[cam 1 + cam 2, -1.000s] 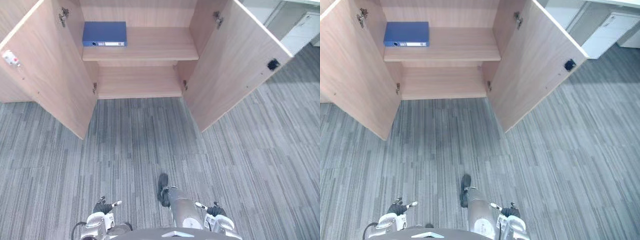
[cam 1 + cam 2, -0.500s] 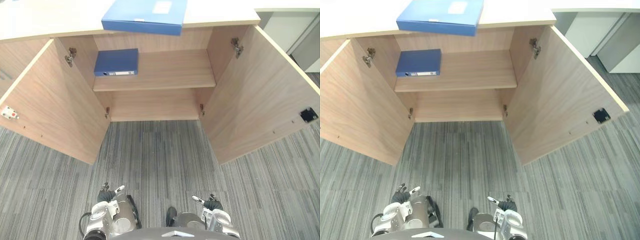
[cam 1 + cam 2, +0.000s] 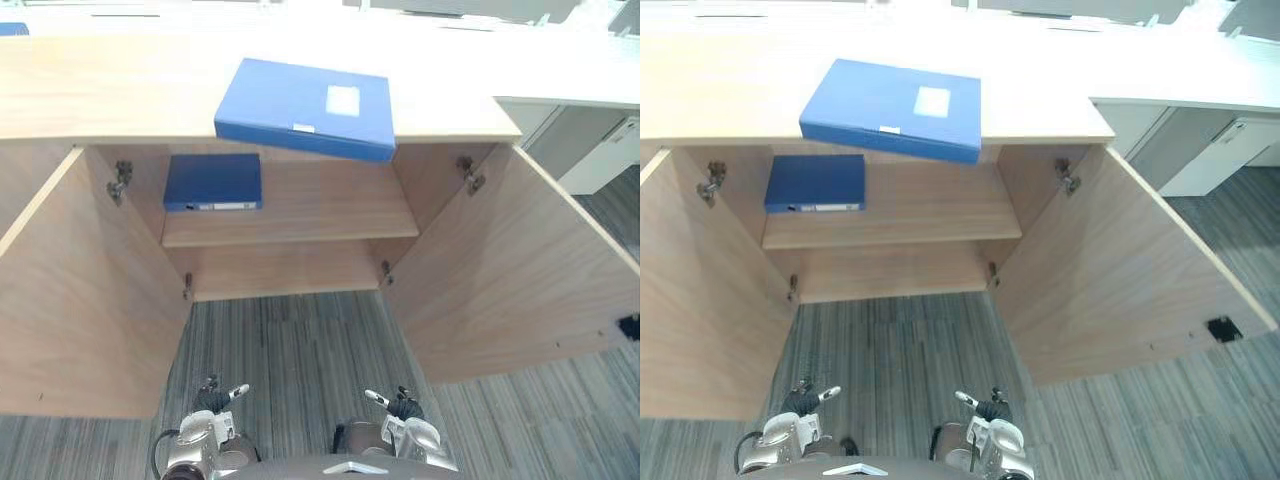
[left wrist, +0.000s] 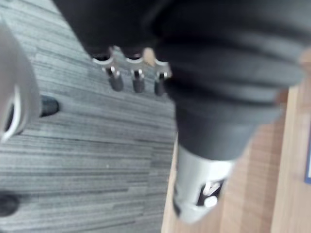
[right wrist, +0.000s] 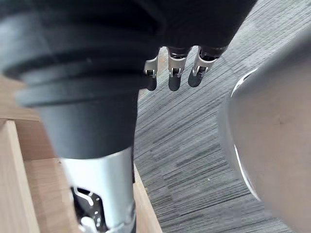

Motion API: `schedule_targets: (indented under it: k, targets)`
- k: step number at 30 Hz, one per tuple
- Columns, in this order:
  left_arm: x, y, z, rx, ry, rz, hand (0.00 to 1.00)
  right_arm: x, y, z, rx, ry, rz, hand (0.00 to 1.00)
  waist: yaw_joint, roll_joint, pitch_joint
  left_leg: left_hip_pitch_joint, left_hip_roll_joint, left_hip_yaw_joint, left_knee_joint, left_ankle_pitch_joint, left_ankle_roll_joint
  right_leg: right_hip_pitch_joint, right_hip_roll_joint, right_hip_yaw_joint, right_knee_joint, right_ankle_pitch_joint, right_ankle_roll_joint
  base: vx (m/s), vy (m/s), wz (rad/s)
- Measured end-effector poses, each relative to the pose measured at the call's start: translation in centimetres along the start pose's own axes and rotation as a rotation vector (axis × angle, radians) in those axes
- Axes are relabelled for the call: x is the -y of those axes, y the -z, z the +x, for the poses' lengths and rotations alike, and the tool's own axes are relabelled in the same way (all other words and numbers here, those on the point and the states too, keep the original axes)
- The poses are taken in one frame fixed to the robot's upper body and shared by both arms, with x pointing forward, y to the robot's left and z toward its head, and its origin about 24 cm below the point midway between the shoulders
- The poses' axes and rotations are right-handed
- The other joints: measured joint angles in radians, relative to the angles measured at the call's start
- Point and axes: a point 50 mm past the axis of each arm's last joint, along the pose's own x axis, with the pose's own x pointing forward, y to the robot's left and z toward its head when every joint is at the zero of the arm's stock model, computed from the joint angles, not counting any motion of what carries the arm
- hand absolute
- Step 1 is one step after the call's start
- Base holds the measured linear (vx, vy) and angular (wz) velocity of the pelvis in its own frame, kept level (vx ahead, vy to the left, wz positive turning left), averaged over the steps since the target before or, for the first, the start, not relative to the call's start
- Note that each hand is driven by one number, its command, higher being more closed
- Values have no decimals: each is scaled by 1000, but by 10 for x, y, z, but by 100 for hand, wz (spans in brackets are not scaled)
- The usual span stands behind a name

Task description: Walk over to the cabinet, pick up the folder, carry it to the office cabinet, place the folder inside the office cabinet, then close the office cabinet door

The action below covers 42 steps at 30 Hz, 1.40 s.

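Left eye view is now bringing the flat blue folder (image 3: 305, 107) into your sight, lying atop the pale wooden cabinet (image 3: 100, 95), so pickup is nearing while your left hand (image 3: 213, 399) and right hand (image 3: 399, 406) are hanging loose-fingered, empty.

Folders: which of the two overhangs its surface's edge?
The lighter blue folder on the cabinet top: its near corner juts past the top's front edge. The darker blue folder lies wholly on the inner shelf.
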Motion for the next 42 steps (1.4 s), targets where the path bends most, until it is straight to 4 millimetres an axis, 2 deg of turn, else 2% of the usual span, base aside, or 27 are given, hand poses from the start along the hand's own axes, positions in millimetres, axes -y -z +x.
schedule_targets:
  k: [1,3,4,5,7,9,10,12,14,15,17,19,20,21,23,25,27,34,42]
  targets:
    - [0,1,0,-6,0,7,0,-1,-2,1,7,-4,-2,0,-5,1,1,24,4,-2,-21,4,-8,-37,16,-18,-96,18,-16,353,-131,21]
    - [1,3,0,-18,1,10,0,-1,-3,1,9,-4,-3,0,-10,2,1,59,8,-14,-53,4,-46,-63,37,-21,-293,121,-31,428,-196,30]
    - [1,4,0,-20,2,12,0,-2,-1,0,5,-7,-11,0,-13,-4,0,87,1,-32,-60,-12,-83,-48,40,-19,-363,290,-58,434,-214,19]
    - [7,8,-1,-36,12,7,0,3,-7,3,20,-1,-33,0,-6,29,2,108,27,-43,-74,-14,-94,-33,58,-42,-344,277,-65,392,-206,19]
    - [25,10,-2,-39,54,-8,0,15,-11,4,29,31,-35,0,-10,73,-1,133,35,-53,-105,22,-96,-28,63,-59,-302,205,-78,346,-198,15]
    - [32,12,-3,-49,71,-7,0,21,-8,5,13,51,-28,0,-25,89,-5,153,53,-79,-116,53,-99,12,65,-97,-286,154,-89,287,-176,40]
    - [31,11,-3,-48,67,-13,0,22,-6,4,3,54,-30,0,-28,89,-4,151,64,-90,-94,58,-98,35,67,-111,-295,144,-89,259,-214,75]
    - [31,11,-3,-45,64,-19,0,26,1,3,-21,62,-36,0,-26,75,4,91,108,-113,95,58,-98,119,68,-146,-340,126,-87,171,-164,65]
    - [29,5,-2,-18,56,-38,0,27,4,2,-30,61,-49,0,4,72,2,-26,166,-119,357,29,-94,186,81,-151,-393,122,-93,130,-64,8]
    - [28,5,-2,-18,52,-44,0,27,5,2,-31,61,-50,0,7,69,1,-51,170,-112,382,17,-92,193,81,-152,-401,122,-93,128,16,-21]
    - [27,6,-2,-21,45,-53,0,29,5,2,-32,67,-49,0,7,77,-6,-115,163,-95,348,-23,-71,219,79,-139,-417,125,-88,151,69,-22]
    - [27,4,-2,-16,48,-52,0,29,5,2,-34,66,-48,0,15,74,-6,-135,130,-97,232,-21,-64,223,66,-108,-411,124,-72,141,152,-44]
    - [28,5,-2,-20,48,-51,0,29,5,1,-31,68,-49,0,12,79,-9,-144,105,-105,128,35,-60,222,60,-90,-402,120,-51,135,203,-46]
    - [29,6,-2,-24,50,-55,0,29,4,2,-30,68,-49,0,12,91,-17,-146,96,-119,100,63,-81,221,62,-79,-398,117,-38,138,202,-34]
    - [20,5,-1,-20,28,-49,0,24,13,-1,-54,58,-38,0,10,47,-46,-118,51,-112,58,72,-72,229,42,-43,-437,133,1,145,179,-18]
    - [17,8,-2,-29,21,-48,0,23,17,-3,-64,55,-32,0,9,35,-51,-102,34,-98,39,74,-69,251,30,-40,-477,151,12,110,178,-5]
    - [16,10,-2,-33,18,-46,0,21,19,-4,-70,51,-29,0,11,28,-56,-72,20,-89,9,75,-66,278,25,-33,-508,164,16,65,107,-8]
    - [16,20,-6,-57,29,0,0,27,23,-3,-89,63,-41,0,5,49,-81,8,-9,-64,-132,130,-68,316,35,-13,-586,199,18,13,16,-10]
    - [13,22,-7,-62,24,17,0,36,33,-7,-129,86,-52,0,5,53,-84,75,-25,-80,-254,192,-62,355,50,-22,-631,225,14,-29,-17,2]
